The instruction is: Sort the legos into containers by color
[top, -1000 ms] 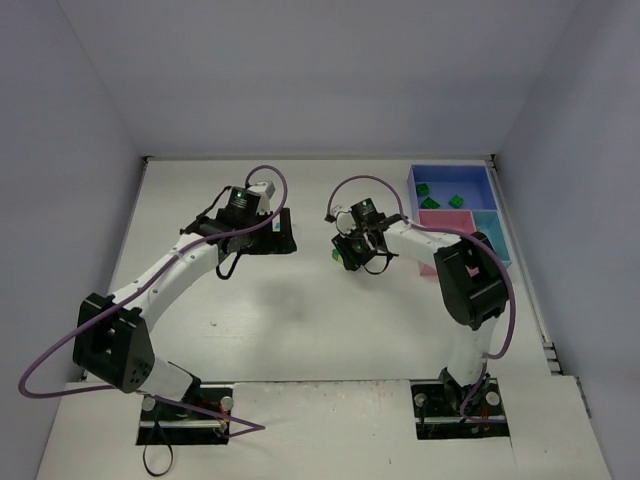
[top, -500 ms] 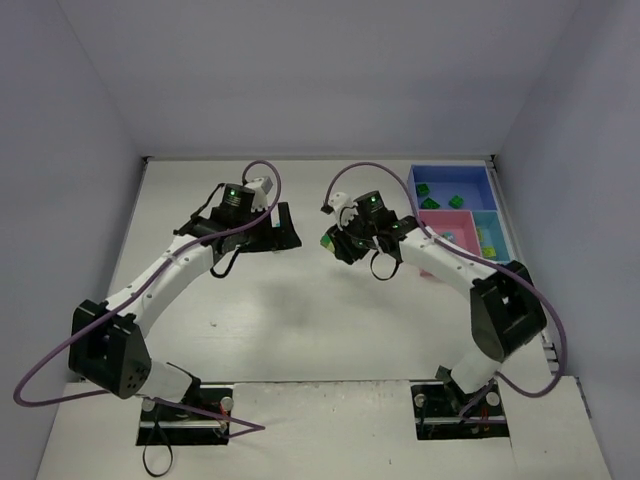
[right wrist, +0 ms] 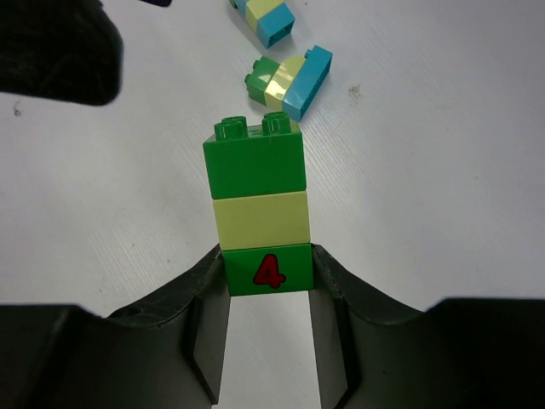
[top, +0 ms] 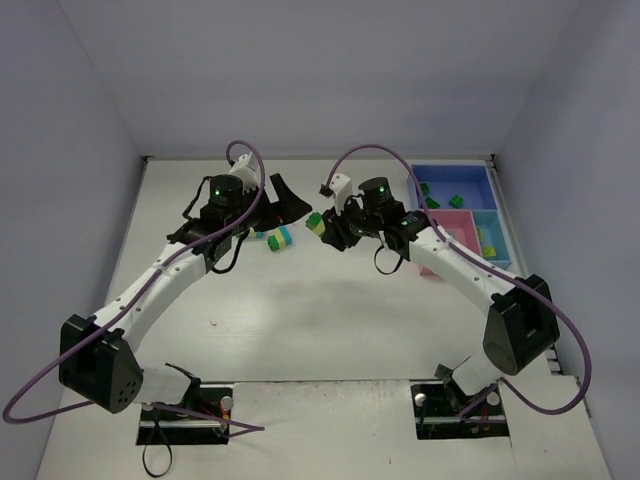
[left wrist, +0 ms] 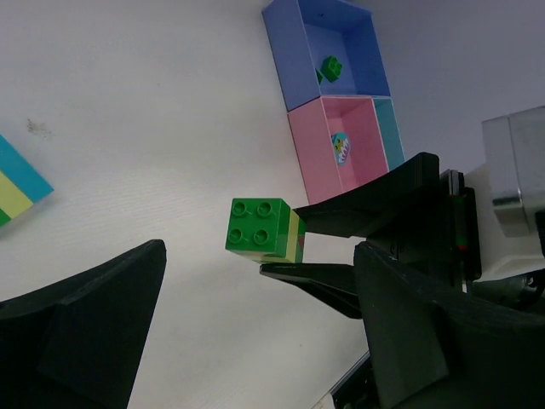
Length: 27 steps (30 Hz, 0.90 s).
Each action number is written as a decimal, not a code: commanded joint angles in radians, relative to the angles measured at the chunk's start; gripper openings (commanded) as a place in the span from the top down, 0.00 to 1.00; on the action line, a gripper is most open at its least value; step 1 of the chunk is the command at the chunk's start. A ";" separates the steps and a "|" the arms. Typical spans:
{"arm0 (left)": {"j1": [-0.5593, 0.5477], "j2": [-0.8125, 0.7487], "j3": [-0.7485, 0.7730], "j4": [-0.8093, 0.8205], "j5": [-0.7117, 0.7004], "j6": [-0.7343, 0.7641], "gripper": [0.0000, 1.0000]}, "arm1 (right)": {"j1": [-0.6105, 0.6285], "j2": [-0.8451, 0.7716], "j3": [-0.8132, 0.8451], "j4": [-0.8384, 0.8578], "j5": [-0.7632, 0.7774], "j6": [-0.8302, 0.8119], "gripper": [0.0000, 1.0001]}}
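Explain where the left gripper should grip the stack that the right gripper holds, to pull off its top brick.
Take the top green brick on its two smooth sides, coming from the stud end. The right gripper clamps only the numbered bottom brick, so that end juts out free, and the open left gripper faces it.

Lego stack (top: 316, 224) — between right fingers (top: 332, 233)

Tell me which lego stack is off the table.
The green-yellow-green stack marked 4, held in the right gripper's jaws; the two cyan-ended stacks lie on the table.
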 commanded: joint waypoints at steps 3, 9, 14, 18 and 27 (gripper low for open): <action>-0.015 0.016 0.017 0.110 -0.016 -0.050 0.16 | 0.007 -0.047 0.039 0.124 -0.075 0.054 1.00; -0.038 0.033 -0.008 0.165 -0.031 -0.071 0.18 | 0.007 -0.051 0.041 0.170 -0.109 0.097 1.00; -0.063 0.044 -0.017 0.188 -0.055 -0.070 0.24 | 0.007 -0.050 0.038 0.193 -0.113 0.121 1.00; -0.073 0.051 -0.032 0.212 -0.071 -0.081 0.30 | 0.007 -0.050 0.038 0.202 -0.116 0.140 1.00; -0.084 0.067 -0.038 0.226 -0.088 -0.084 0.55 | 0.007 -0.061 0.031 0.221 -0.113 0.166 1.00</action>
